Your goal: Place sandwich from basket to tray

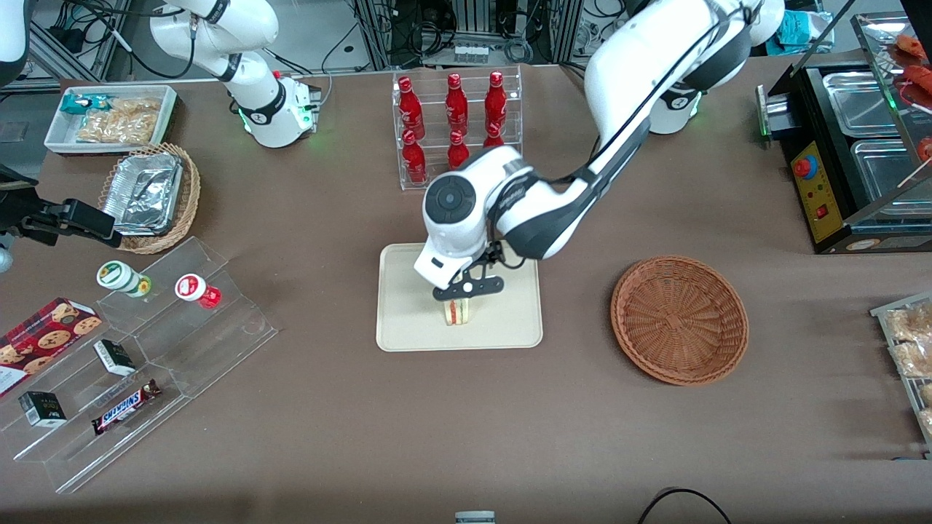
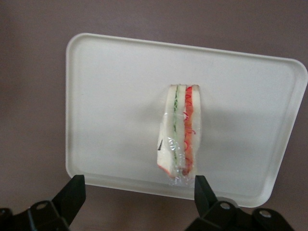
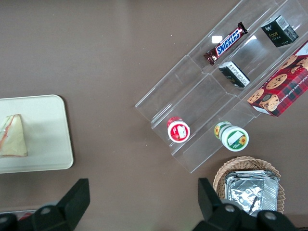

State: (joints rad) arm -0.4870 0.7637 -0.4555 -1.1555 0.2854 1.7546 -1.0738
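Note:
The sandwich (image 1: 456,311) stands on its edge on the cream tray (image 1: 408,320), near the middle. My gripper (image 1: 466,287) hangs well above it, open, with nothing between its fingers. In the left wrist view the sandwich (image 2: 179,130) shows its green and red filling and lies free on the tray (image 2: 110,96), while the gripper (image 2: 138,187) has its black fingertips (image 2: 74,190) spread wide. The parked wrist view also catches the sandwich (image 3: 12,135) on the tray (image 3: 48,144). The reddish-brown basket (image 1: 678,318) sits beside the tray, toward the working arm's end, with nothing in it.
A clear rack of red bottles (image 1: 457,124) stands farther from the front camera than the tray. Toward the parked arm's end are a stepped acrylic shelf (image 1: 145,349) with snacks, a tan basket of foil trays (image 1: 149,193) and a white bin (image 1: 109,116). A black food warmer (image 1: 852,145) stands at the working arm's end.

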